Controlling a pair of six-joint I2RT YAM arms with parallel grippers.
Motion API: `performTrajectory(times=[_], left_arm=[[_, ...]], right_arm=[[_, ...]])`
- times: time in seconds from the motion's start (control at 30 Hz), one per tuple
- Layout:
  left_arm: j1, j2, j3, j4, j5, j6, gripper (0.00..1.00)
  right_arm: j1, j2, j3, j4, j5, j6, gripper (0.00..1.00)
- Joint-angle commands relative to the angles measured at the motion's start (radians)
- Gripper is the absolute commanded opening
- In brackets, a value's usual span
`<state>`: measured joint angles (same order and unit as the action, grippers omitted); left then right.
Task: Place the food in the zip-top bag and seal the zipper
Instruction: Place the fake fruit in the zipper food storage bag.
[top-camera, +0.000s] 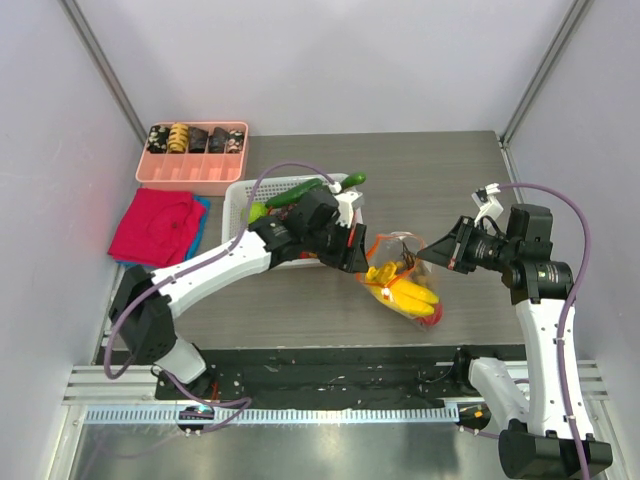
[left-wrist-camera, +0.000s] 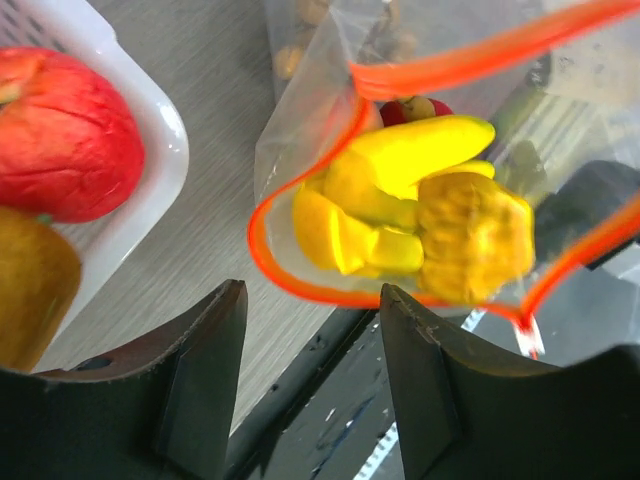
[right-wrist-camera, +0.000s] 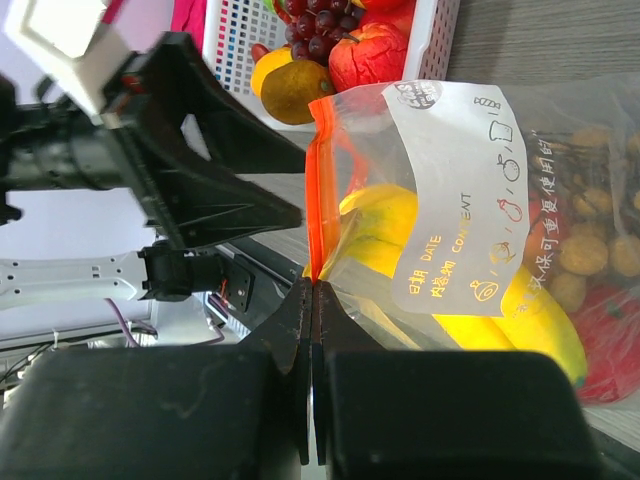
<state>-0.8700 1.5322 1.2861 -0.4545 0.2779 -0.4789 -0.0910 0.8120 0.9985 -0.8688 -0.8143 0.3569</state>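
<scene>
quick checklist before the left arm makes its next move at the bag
1. Hold: right gripper jaws shut on the zipper, ok.
2. Free arm: left gripper jaws open, empty, ok.
3. Seal: zip-top bag mouth gapes, not ok.
4. Load: bananas inside the bag, ok.
5. Zipper line clear of food: cannot tell; yellow fruit sits near the mouth.
6. Clearance: basket apart from the bag, ok.
</scene>
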Motion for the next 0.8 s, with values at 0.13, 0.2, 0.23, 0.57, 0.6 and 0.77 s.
performTrajectory(times=[0.13, 0.2, 0.23, 0.57, 0.6, 0.77], left_arm=[[0.002, 0.094, -0.004, 0.114, 0.047, -0.181, 0.52], [0.002, 0.098, -0.021, 0.108, 0.047, -0.185, 0.51], [0.002, 0.098, -0.03, 0.111, 0.046, -0.196, 0.51], [0.011, 0.08, -0.133, 0.152, 0.021, -0.248, 0.4], [0.012, 0.078, -0.139, 0.154, 0.012, -0.253, 0.39], [0.019, 0.075, -0.183, 0.23, 0.044, -0.28, 0.39]], right_arm=[[0.0, -0.002, 0.02, 0.017, -0.034, -0.013, 0.01], [0.0, -0.001, 0.02, 0.019, -0.037, -0.013, 0.01], [0.0, 0.001, 0.02, 0.019, -0.039, -0.012, 0.01], [0.0, 0.01, 0.019, 0.024, -0.045, -0.021, 0.01], [0.0, 0.009, 0.02, 0.024, -0.043, -0.022, 0.01], [0.0, 0.012, 0.019, 0.022, -0.048, -0.024, 0.01]])
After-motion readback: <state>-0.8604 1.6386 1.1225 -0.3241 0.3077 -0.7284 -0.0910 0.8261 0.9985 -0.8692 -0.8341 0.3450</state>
